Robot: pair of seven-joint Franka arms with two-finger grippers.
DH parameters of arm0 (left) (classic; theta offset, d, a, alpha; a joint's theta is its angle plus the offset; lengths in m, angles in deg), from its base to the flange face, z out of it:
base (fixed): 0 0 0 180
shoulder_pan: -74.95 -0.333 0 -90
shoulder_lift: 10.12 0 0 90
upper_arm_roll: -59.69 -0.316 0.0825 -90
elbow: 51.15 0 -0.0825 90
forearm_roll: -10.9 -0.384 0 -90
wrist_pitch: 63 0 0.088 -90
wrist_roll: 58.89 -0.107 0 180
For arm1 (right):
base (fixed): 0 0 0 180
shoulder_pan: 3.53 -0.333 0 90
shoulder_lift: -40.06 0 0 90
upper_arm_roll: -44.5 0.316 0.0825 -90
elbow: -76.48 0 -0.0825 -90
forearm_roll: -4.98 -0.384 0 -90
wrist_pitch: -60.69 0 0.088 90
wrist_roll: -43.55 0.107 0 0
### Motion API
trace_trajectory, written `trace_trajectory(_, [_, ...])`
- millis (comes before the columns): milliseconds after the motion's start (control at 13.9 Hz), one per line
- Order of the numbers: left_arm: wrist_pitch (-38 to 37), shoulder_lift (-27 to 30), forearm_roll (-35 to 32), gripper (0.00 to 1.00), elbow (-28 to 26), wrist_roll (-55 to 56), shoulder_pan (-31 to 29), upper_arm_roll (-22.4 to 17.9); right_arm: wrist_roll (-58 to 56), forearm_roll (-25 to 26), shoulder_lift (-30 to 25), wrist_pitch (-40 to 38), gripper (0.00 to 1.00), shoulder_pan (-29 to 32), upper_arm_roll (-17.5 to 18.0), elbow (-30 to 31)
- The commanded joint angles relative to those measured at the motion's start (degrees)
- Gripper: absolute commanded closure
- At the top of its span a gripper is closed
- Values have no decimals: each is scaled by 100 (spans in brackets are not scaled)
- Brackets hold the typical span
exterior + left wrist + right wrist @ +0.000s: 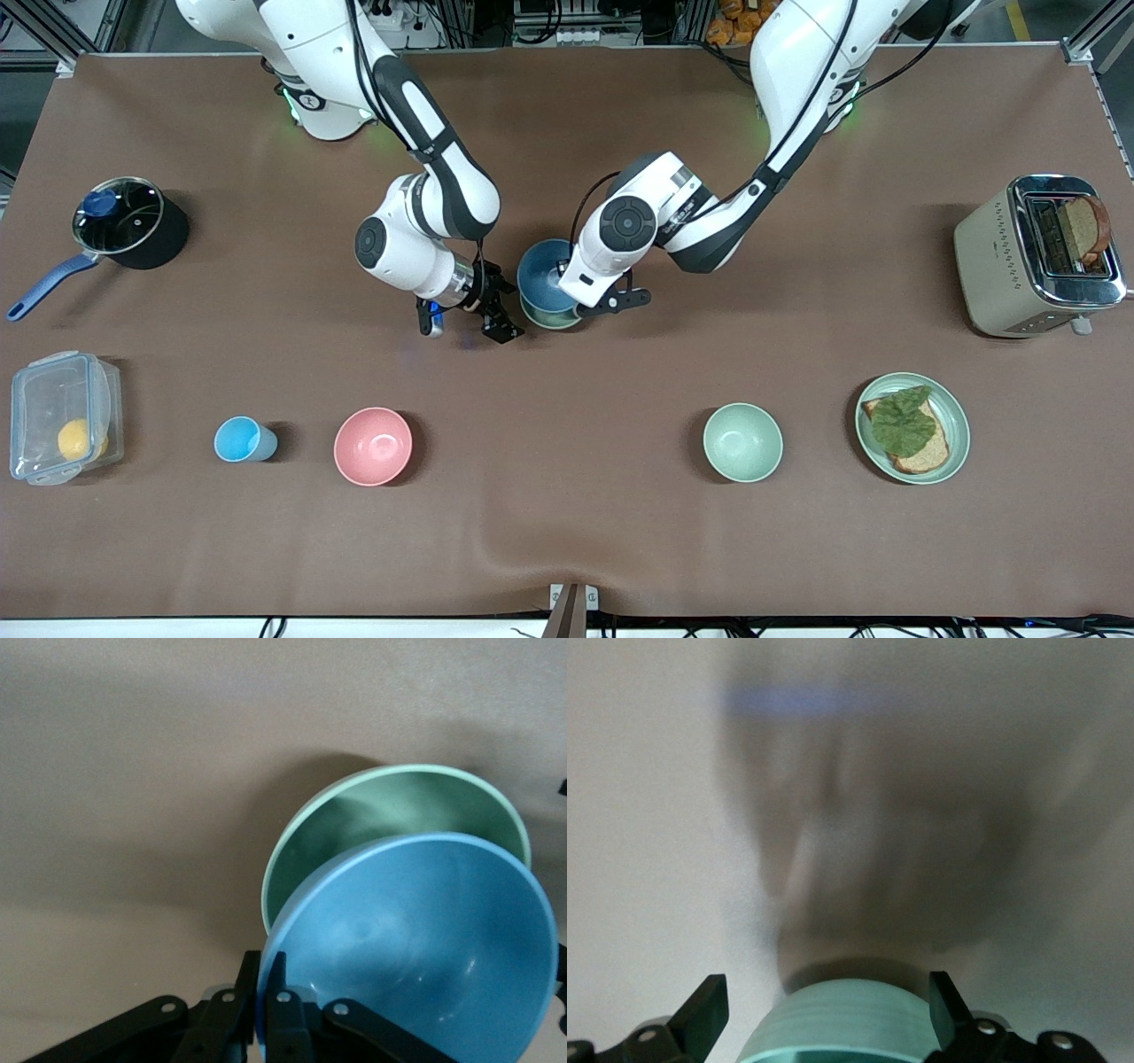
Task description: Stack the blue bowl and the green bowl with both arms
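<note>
The blue bowl is tilted in the green bowl mid-table, its rim low toward the left arm's hand. In the left wrist view the blue bowl covers much of the green bowl. My left gripper is shut on the blue bowl's rim, one finger inside and one outside. My right gripper is open beside the two bowls, toward the right arm's end. In the right wrist view the green bowl's outer wall lies between its spread fingers.
A second green bowl, a pink bowl and a light-blue cup stand in a row nearer the front camera. A green plate with bread, a toaster, a lidded pot and a clear container stand at the ends.
</note>
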Motion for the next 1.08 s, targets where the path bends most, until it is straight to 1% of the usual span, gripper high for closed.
trace_trajectory(0, [-63, -122, -139, 100, 186, 76, 52, -38, -280, -216, -39, -16, 0, -15, -3, 38])
trace_trajectory(72, [-63, -148, -139, 100, 239, 76, 52, -47, -280, -207, -39, -17, 0, -15, -3, 47])
trace_trajectory(144, [-63, -157, -139, 96, 291, 84, 52, -47, -289, -216, -39, -8, 0, -41, -3, 47])
trace_trajectory(216, [-63, -157, -122, 43, 344, 119, 61, -47, -315, -207, -30, -8, 0, -59, -3, 73])
trace_trajectory(288, [-72, -149, -174, 0, 379, 146, 130, -56, -393, -207, -39, -16, 0, -59, -12, 117])
trace_trajectory(359, [-81, -131, -209, 0, 380, 155, 201, -73, -533, -207, -48, -17, 0, -33, -12, 178])
trace_trajectory(647, [-107, 79, -236, 0, 441, 111, 96, -125, -640, -207, -100, -51, 0, 29, -12, 205])
trace_trajectory(719, [-247, 193, -236, 0, 511, 85, 96, -309, -710, -198, -153, -182, 0, 38, -29, 214])
trace_trajectory(863, [-616, 265, -245, 0, 879, -46, 87, -765, -1139, -119, -337, -542, 0, 247, -117, 363])
trace_trajectory(935, [-722, 247, -236, 0, 1090, -126, 96, -959, -1298, 3, -521, -701, 0, 318, -222, 546])
trace_trajectory(1007, [-836, 256, -244, 0, 1179, -144, 105, -1161, -1439, 361, -714, -989, 0, 328, -484, 705])
